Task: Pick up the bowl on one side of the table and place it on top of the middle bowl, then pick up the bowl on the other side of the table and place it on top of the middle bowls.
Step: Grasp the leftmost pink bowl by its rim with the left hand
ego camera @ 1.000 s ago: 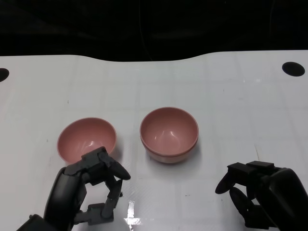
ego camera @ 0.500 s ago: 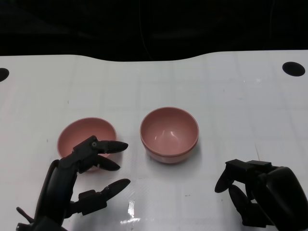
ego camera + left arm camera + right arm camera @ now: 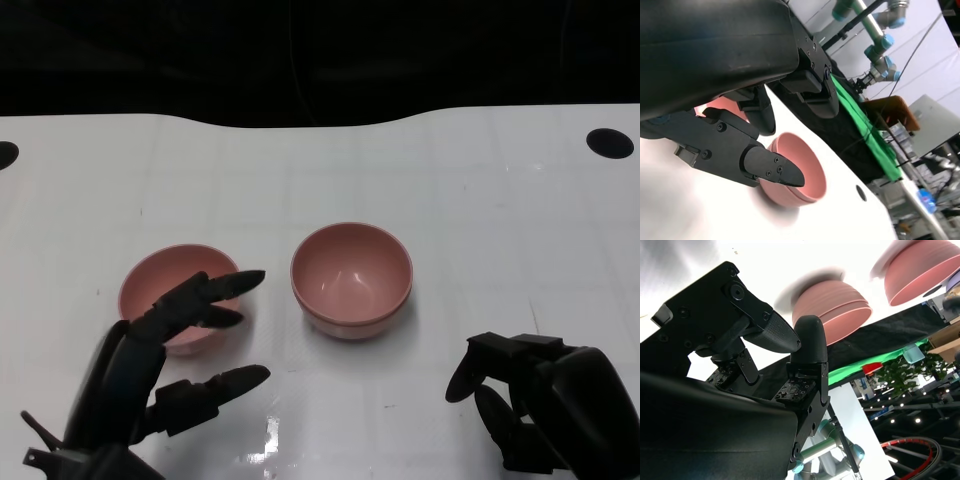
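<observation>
Two stacked bowls point(image 3: 351, 280) and the side bowl point(image 3: 172, 290) sit mouth-up; left hand point(image 3: 165, 365) fingers spread, right hand point(image 3: 545, 400) fingers curled.

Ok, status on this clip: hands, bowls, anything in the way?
Left hand open, fingers spread over left bowl, not gripping. Right hand curled, holding nothing. Middle stack already two bowls. Nothing between bowl and stack.

White table point(image 3: 480, 180) w/ single bowl point(image 3: 170, 290), two-bowl stack point(image 3: 352, 280).
</observation>
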`<state>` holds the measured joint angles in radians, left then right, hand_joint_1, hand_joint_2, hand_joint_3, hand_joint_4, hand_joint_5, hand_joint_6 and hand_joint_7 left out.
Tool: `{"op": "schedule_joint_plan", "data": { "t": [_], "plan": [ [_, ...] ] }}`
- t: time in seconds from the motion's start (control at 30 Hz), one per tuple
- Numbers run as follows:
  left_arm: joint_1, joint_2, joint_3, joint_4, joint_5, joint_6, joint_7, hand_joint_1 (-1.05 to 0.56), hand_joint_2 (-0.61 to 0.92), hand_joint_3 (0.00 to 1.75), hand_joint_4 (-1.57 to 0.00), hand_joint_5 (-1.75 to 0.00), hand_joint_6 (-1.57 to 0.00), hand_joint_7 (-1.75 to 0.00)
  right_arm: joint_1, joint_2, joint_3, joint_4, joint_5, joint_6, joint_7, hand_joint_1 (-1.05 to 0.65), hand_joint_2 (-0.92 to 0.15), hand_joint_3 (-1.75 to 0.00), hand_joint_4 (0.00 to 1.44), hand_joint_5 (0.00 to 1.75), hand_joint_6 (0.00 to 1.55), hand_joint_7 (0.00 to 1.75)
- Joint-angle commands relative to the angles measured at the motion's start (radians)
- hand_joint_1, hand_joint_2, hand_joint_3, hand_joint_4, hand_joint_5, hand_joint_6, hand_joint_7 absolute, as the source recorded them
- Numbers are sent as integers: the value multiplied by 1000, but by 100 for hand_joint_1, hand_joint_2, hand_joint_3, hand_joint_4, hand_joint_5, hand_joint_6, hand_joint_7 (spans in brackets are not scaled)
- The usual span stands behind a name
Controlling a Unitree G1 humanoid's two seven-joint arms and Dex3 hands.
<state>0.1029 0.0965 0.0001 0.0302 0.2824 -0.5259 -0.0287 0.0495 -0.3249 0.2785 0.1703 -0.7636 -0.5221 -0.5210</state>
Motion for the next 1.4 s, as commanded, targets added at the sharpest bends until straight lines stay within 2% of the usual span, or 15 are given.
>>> {"op": "schedule_joint_plan", "data": {
  "t": [0.03, 0.27, 0.3, 0.37, 0.5, 0.73, 1.0, 1.4],
  "plan": [
    [11, 19, 0, -20, 11, 20, 19, -42, 92, 3, -36, -81, -45, -21, 7, -6, -12, -15, 15, -3, 5, -8, -21, -153, 97, 175, 84, 154],
    [13, 24, -6, -24, 10, 27, 25, -42, 92, 2, -35, -82, -46, -19, 7, -5, -12, -15, 15, -4, 6, -8, -21, -153, 97, 175, 84, 155],
    [10, 47, 3, -66, 42, 85, 6, -42, 92, 2, -35, -82, -46, -18, 3, -2, -12, -13, 11, -2, 1, -8, -21, -153, 97, 175, 84, 155],
    [4, 87, 14, -128, 101, 170, -17, -49, 91, 1, -18, -74, -34, -10, -1, 4, -11, -12, 12, 3, 1, -9, -21, -154, 97, 175, 84, 155],
    [3, 118, 3, -179, 153, 244, -13, -53, 92, 1, -13, -71, -31, -7, 0, 6, -12, -17, 5, 8, 0, -9, -20, -154, 97, 175, 84, 156],
    [4, 130, -10, -200, 167, 278, -4, -54, 92, 0, -13, -68, -32, -5, 1, 6, -12, -19, 1, 11, -1, -9, -19, -154, 97, 175, 84, 155],
    [-58, 190, -61, -229, 338, 430, -39, -53, 91, 0, -10, -61, -30, -2, 12, 10, -14, -42, 6, 31, 13, -8, -18, -156, 97, 175, 84, 153],
    [-111, 242, -112, -231, 372, 539, -108, -54, 90, 0, -16, -55, -32, -1, 10, 19, -10, -53, -1, 54, 17, -8, -17, -157, 97, 175, 86, 151]
  ]
}}
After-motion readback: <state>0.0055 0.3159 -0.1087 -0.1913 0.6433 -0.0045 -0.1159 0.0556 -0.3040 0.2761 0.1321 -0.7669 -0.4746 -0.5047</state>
